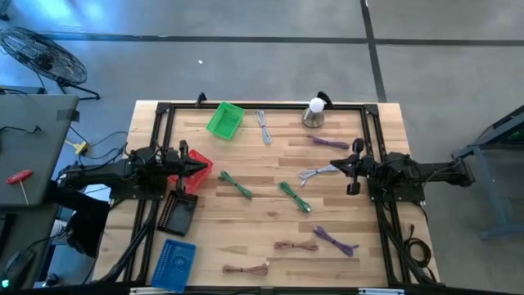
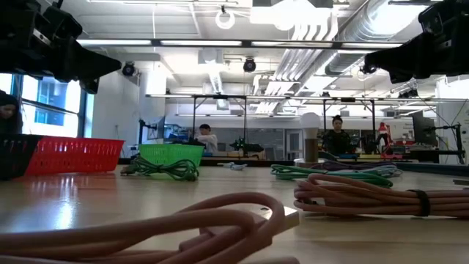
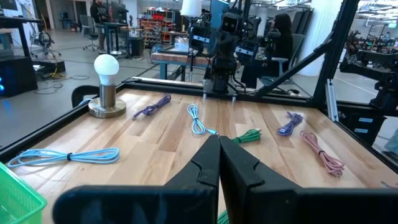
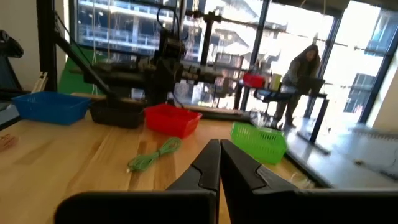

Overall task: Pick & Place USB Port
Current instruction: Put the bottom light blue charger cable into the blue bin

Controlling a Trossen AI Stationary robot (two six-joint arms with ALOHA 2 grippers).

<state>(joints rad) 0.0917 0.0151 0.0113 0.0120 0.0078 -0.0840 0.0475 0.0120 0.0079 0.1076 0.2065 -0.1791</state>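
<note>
Four baskets (image 1: 224, 120) and eight cable bundles (image 1: 234, 184) are counted on the bench (image 1: 270, 246); left gripper (image 1: 203, 167) and right gripper (image 1: 334, 166) are held level, jaws closed, empty.

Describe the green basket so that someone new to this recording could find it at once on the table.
In the high view, start from the wooden table and go to its far edge, on the left arm's side. The green basket sits there just inside the black frame, slightly askew, with a pale blue cable beside it. It is the only green basket; the red basket, black basket and blue basket lie nearer.
</note>
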